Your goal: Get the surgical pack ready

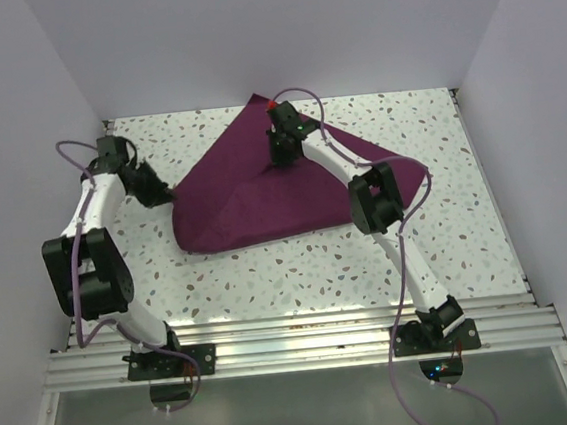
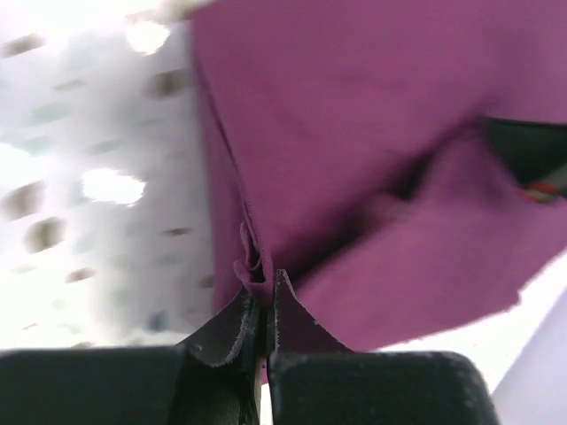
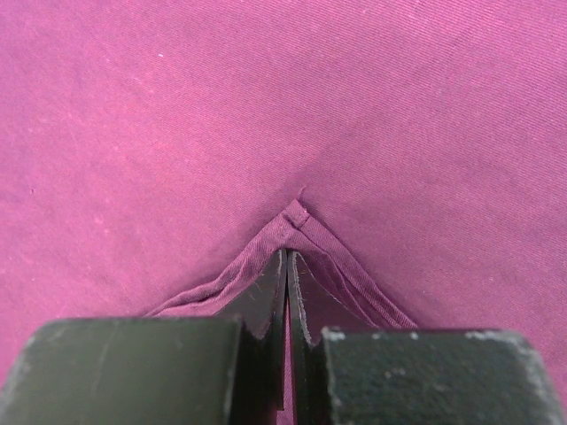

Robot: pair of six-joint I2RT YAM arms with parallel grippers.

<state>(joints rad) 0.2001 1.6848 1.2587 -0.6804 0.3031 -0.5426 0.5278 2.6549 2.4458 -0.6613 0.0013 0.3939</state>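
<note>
The plum-purple cloth (image 1: 251, 190) lies folded in a rough triangle on the speckled table. My left gripper (image 1: 161, 194) is at its left edge, shut on a pinch of the cloth's edge (image 2: 252, 266). My right gripper (image 1: 283, 158) is over the cloth's upper middle, shut on a hemmed corner of the cloth (image 3: 297, 217) that lies folded over the fabric. The steel tray, instruments and gauze pads are not in view.
White walls close in the table (image 1: 269, 274) at the left, back and right. A metal rail (image 1: 296, 347) runs along the near edge by the arm bases. The right arm's purple cable (image 1: 401, 282) loops beside its forearm.
</note>
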